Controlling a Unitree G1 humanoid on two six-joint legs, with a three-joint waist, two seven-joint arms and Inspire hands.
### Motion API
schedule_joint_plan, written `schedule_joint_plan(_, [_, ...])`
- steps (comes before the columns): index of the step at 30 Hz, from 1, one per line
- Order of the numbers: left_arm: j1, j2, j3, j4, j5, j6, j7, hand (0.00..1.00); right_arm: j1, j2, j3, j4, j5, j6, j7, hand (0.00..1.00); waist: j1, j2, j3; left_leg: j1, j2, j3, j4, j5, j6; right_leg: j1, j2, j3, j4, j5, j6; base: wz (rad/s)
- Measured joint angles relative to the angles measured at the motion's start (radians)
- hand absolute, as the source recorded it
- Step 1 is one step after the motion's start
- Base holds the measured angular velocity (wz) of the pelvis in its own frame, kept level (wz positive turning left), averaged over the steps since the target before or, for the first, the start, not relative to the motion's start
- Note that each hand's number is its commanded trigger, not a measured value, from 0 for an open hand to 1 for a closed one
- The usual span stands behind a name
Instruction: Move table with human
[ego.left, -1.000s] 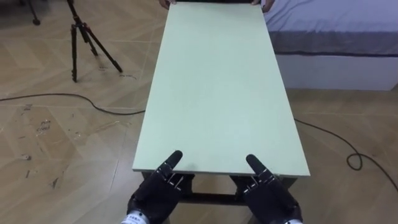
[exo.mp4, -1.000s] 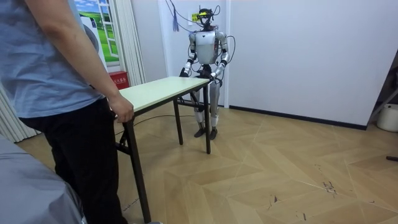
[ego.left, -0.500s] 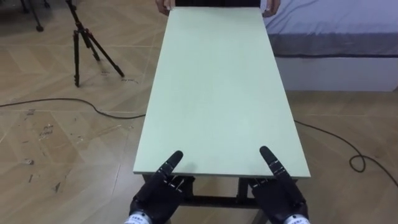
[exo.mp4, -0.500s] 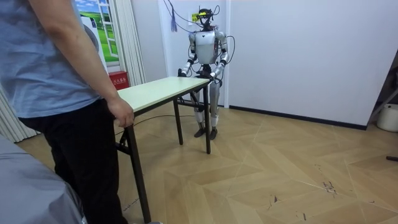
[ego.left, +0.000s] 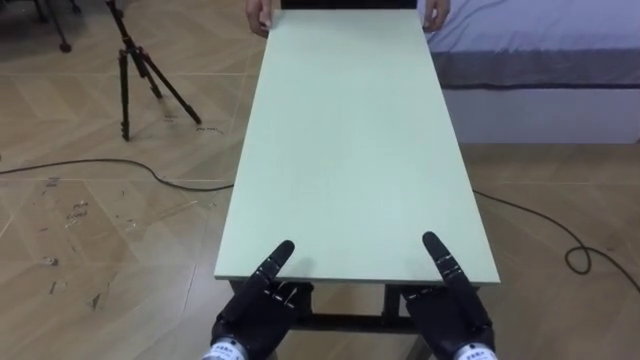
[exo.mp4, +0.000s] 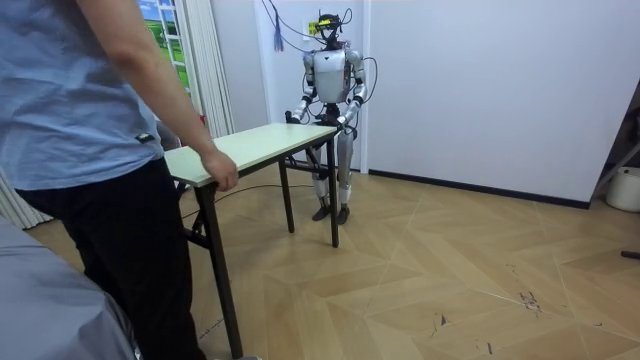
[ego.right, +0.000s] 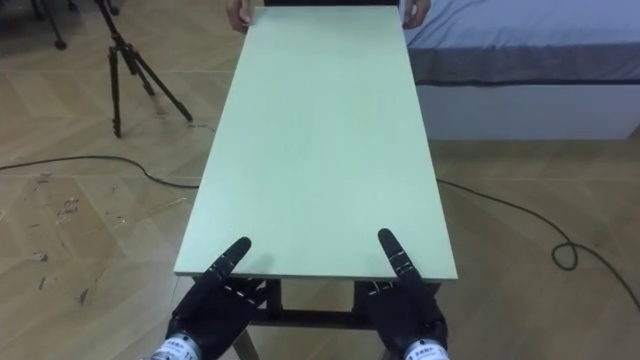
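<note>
- At the near short end of the table (ego.left: 350, 150), the robot's two hands sit at the edge, one towards each corner.
- The left hand (ego.left: 258, 305) has its thumb held straight above the pale green top just inside the left corner; the rest of the hand goes under the edge, so I cannot tell whether it grips.
- The right hand (ego.left: 450, 310) mirrors it near the right corner, thumb straight above the top and the rest tucked below the board (whether it grips cannot be told either).
- The tabletop is bare and runs lengthwise away from the robot, with dark metal framing showing beneath the near edge between the two hands.
- At the far short end, a person's hand (ego.left: 262, 16) holds the left corner and the other hand (ego.left: 435, 13) holds the right corner.
- In the room view, the person (exo.mp4: 90, 150) stands in the foreground in a blue shirt and dark trousers, one hand clasped over the table's near edge, while the robot stands upright at the opposite end in front of a white wall (exo.mp4: 480, 90).
- The table's dark legs (exo.mp4: 218, 270) reach down to the wooden floor (ego.left: 100, 240).
- A black tripod (ego.left: 135, 60) stands on that floor to the left of the table, well apart from it.
- A bed (ego.left: 540, 50) with a grey cover lies to the right of the table's far end, near it.
</note>
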Motion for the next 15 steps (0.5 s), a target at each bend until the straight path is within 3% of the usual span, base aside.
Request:
schedule_joint_plan(1, [0.000,0.000,0.000,0.000,0.000,-0.001,0.003,0.08,0.000,0.003,0.000,0.000,0.000,-0.004,0.000,0.00,-0.001,0.000,0.0000,0.000,0.000,0.000,0.000,0.000,0.000,0.000,0.000,0.000,0.000,0.000,0.000,0.00])
schedule_joint_plan(2, [0.000,-0.001,0.000,-0.001,0.000,-0.001,0.005,0.73,0.000,0.003,0.000,0.000,0.000,-0.004,0.000,0.09,-0.001,0.000,-0.0001,0.000,0.000,-0.001,0.000,0.000,0.000,0.000,0.000,0.000,0.000,0.000,0.000,0.00])
schedule_joint_plan(3, [0.000,-0.001,0.000,-0.001,0.000,-0.001,0.006,1.00,0.000,0.003,0.000,0.000,0.000,-0.004,0.000,0.56,-0.001,0.000,-0.0001,0.000,0.000,-0.001,0.000,0.000,0.000,0.000,0.000,0.000,0.000,0.000,0.000,0.00])
schedule_joint_plan(4, [0.000,-0.001,0.000,-0.002,0.000,-0.001,0.009,1.00,0.000,0.003,0.000,0.000,0.000,-0.004,0.000,1.00,-0.001,0.000,0.0000,0.000,0.000,-0.001,0.000,0.000,0.000,0.000,0.000,0.000,0.000,0.000,0.000,0.00])
schedule_joint_plan(15, [0.000,-0.006,0.000,-0.010,0.000,-0.001,0.022,1.00,-0.003,0.005,-0.001,0.019,0.000,-0.004,-0.032,1.00,0.008,-0.004,0.0023,-0.001,0.000,-0.001,0.002,0.000,0.000,-0.006,0.000,-0.001,0.001,0.000,0.000,0.00])
